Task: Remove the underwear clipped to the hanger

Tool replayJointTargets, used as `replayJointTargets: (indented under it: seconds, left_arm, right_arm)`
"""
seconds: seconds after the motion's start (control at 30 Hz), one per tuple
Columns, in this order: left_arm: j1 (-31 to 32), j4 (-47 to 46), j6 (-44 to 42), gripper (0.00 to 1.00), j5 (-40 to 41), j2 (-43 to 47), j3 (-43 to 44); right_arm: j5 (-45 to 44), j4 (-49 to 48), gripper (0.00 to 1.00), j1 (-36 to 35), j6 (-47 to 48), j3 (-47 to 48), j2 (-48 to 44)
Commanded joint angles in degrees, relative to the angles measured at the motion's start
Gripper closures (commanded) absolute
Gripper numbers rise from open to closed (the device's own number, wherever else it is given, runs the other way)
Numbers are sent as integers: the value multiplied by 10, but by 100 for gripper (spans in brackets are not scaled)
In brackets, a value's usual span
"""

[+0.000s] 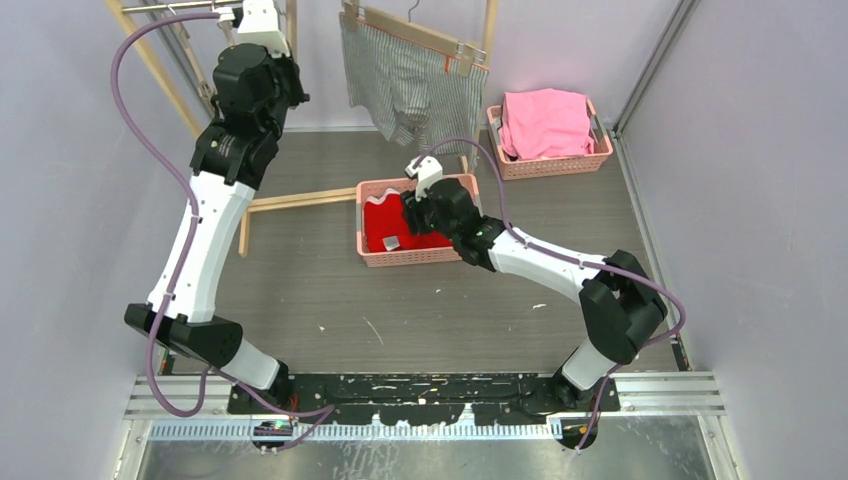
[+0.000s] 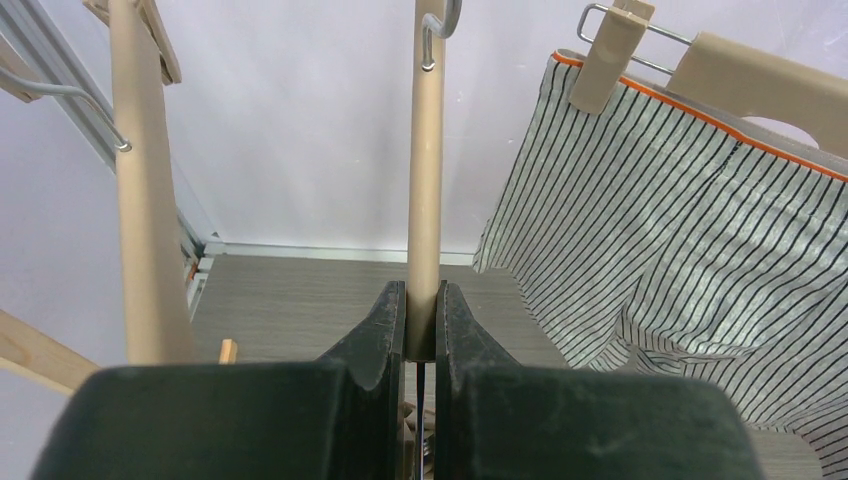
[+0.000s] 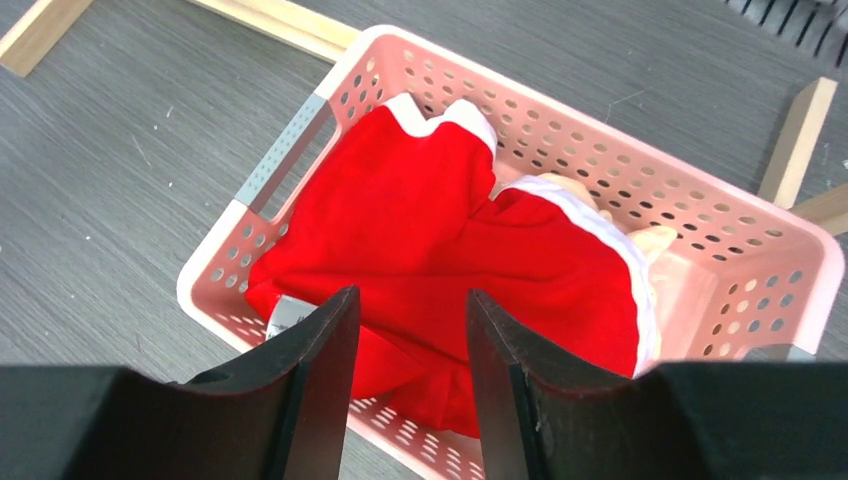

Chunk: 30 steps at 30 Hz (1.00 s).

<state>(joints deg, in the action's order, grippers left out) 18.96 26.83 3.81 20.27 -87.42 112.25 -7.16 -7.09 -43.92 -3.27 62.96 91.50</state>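
Note:
The grey-and-white striped underwear (image 1: 400,85) hangs clipped to a wooden hanger (image 1: 420,35) on the rack; it also shows in the left wrist view (image 2: 680,230), held by a tan clip (image 2: 605,55). My left gripper (image 1: 262,20) is raised at the rack's top, left of the hanger, shut on an empty tan wooden hanger. The red underwear with white trim (image 1: 400,222) lies in a pink basket (image 1: 410,257). A bit of the pale peach underwear (image 3: 650,240) peeks from under the red one (image 3: 440,240). My right gripper (image 3: 410,320) hovers open and empty over it.
A second pink basket (image 1: 550,168) at the back right holds the bright pink cloth (image 1: 545,120). The rack's wooden foot bar (image 1: 290,200) lies on the floor left of the near basket (image 3: 300,130). Walls close in on both sides.

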Motion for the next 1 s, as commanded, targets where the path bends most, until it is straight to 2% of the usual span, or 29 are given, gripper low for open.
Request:
replayJointTargets:
  seconds: [0.0, 0.47, 0.6, 0.73, 0.8, 0.83, 0.87, 0.93, 0.97]
  left_arm:
    - [-5, -44, -5, 100, 12, -4, 30]
    - [-24, -60, 4, 100, -4, 26, -84]
    - [-25, -73, 1, 98, -16, 40, -108]
    - [-25, -77, -6, 91, -21, 50, -100]
    - [-25, -74, -9, 84, -25, 56, -91]
    - [-25, -74, -11, 83, -28, 61, -89]
    - [-24, -74, -14, 81, -31, 66, -86]
    - [-24, -77, -20, 72, -37, 80, -86]
    - [-25, -81, -24, 61, -38, 88, -86]
  right_arm:
    - [16, -46, 51, -11, -15, -12, -15]
    - [8, -64, 51, -39, -23, -36, -17]
    - [6, -68, 48, -44, -23, -40, -19]
    - [0, -72, 33, -49, -18, -46, -19]
    - [-8, -75, 18, -51, -17, -53, -21]
    - [-13, -77, 7, -51, -16, -55, -22]
    - [-17, -80, 1, -52, -16, -57, -24]
    - [-23, -82, 0, -52, -16, -61, -27]
    - [-26, -82, 0, -53, -16, -62, -27]
